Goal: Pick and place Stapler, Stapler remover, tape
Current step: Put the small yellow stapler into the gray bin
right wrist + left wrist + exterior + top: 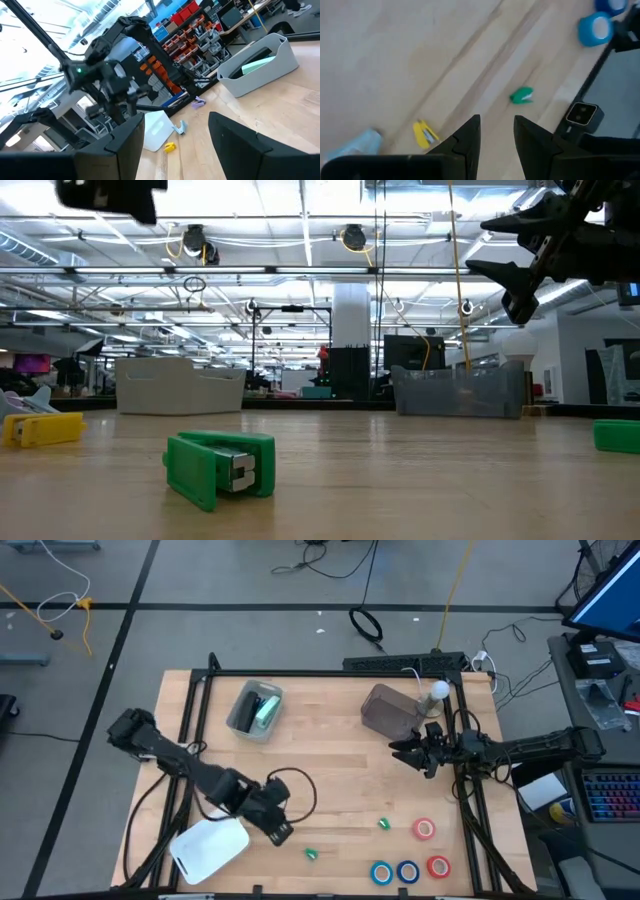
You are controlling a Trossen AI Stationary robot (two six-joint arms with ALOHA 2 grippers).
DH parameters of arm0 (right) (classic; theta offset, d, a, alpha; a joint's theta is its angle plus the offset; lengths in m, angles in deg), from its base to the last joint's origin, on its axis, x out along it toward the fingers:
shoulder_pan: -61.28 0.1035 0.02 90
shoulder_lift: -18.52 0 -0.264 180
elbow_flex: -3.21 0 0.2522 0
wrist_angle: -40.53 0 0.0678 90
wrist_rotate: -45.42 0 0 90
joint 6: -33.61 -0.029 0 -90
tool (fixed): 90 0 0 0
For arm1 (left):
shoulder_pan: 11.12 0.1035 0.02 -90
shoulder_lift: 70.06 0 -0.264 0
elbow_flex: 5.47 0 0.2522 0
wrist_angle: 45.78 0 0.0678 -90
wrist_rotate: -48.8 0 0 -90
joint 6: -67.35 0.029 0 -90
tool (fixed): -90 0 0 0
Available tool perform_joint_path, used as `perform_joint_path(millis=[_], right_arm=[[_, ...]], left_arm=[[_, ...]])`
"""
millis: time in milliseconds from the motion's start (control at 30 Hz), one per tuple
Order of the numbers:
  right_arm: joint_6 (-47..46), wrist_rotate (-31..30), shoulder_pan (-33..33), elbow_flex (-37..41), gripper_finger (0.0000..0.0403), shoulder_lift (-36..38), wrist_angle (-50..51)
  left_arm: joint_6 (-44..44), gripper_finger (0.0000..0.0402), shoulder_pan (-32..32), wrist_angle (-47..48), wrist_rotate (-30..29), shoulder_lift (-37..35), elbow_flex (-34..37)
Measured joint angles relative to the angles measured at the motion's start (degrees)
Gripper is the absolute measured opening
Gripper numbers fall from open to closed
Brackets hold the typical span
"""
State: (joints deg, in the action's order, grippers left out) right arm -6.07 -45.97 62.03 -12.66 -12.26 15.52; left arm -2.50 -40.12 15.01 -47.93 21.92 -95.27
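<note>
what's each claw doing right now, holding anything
Left claw: open a little, empty, above the wooden table.
Right claw: half open, empty.

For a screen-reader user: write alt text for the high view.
Seen from above, a wooden table with two dark robot arms: the left gripper hangs empty beside a white tray, and the right gripper, open, hovers near a dark bin. Red and blue tape rolls and two small green items lie near the front edge; a grey bin sits farther back.
</note>
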Motion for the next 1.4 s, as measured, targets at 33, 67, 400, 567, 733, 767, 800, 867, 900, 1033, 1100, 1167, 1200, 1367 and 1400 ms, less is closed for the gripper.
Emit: perform_joint_path(millis=[33, 67, 400, 567, 733, 767, 800, 867, 900, 1033, 1100, 1167, 1200, 1367, 1400], right_arm=[[0.00, -0.02, 0.00, 0.00, 0.0212, 0.00, 0.00], [0.00, -0.02, 0.00, 0.00, 0.0212, 0.02, 0.07], [0.00, -0.04, 0.00, 0.00, 0.0212, 0.02, 0.85], [0.00, -0.04, 0.00, 0.00, 0.0212, 0.02, 1.34], [0.00, -0.04, 0.00, 0.00, 0.0212, 0.00, 1.33], [-0.10, -0.04, 0.00, 0.00, 0.0212, 0.00, 1.36], [-0.11, -0.04, 0.00, 0.00, 0.0212, 0.00, 1.36], [-0.12, -0.05, 0.00, 0.00, 0.0212, 0.00, 1.39], [-0.13, -0.04, 0.00, 0.00, 0.0212, 0.00, 1.40], [-0.13, -0.04, 0.00, 0.00, 0.0212, 0.00, 1.40], [-0.13, -0.05, 0.00, 0.00, 0.0212, 0.02, 1.39], [-0.14, -0.06, 0.00, 0.00, 0.0212, 0.00, 1.40], [-0.14, -0.06, 0.00, 0.00, 0.0212, 0.00, 1.39], [-0.15, -0.06, 0.00, 0.00, 0.0212, 0.00, 1.38], [-0.15, -0.06, 0.00, 0.00, 0.0212, 0.00, 1.39]], left_arm=[[-1.68, 0.0118, 0.09, 0.15, 1.04, 0.95, -0.01], [-3.06, 0.0118, 0.17, 0.58, 2.06, 1.96, -0.02], [-7.45, 0.0118, 3.37, 7.59, 12.28, 10.52, 0.00], [-4.85, 0.0118, 3.41, 11.38, 11.21, 10.87, 0.02], [-8.53, 0.0118, 3.49, 13.54, 6.95, 10.89, 0.02], [-8.91, 0.0118, 3.52, 13.63, 6.72, 10.89, 0.02], [-9.04, 0.0118, 3.52, 13.54, 6.67, 10.89, 0.02], [-10.04, 0.0118, 3.48, 13.22, 6.67, 10.89, 0.02], [-10.64, 0.0118, 3.44, 13.18, 6.67, 10.89, 0.02], [-11.73, 0.0118, 3.48, 12.86, 6.67, 10.89, 0.02], [-11.99, 0.0118, 3.48, 12.37, 6.67, 10.89, 0.02], [-13.51, 0.0118, 3.37, 12.23, 6.67, 10.89, 0.02], [-14.34, 0.0118, 3.37, 12.25, 6.74, 10.89, 0.02], [-14.55, 0.0118, 3.07, 12.36, 7.15, 10.89, 0.02], [-14.58, 0.0118, 3.06, 12.36, 7.15, 10.89, 0.02]])
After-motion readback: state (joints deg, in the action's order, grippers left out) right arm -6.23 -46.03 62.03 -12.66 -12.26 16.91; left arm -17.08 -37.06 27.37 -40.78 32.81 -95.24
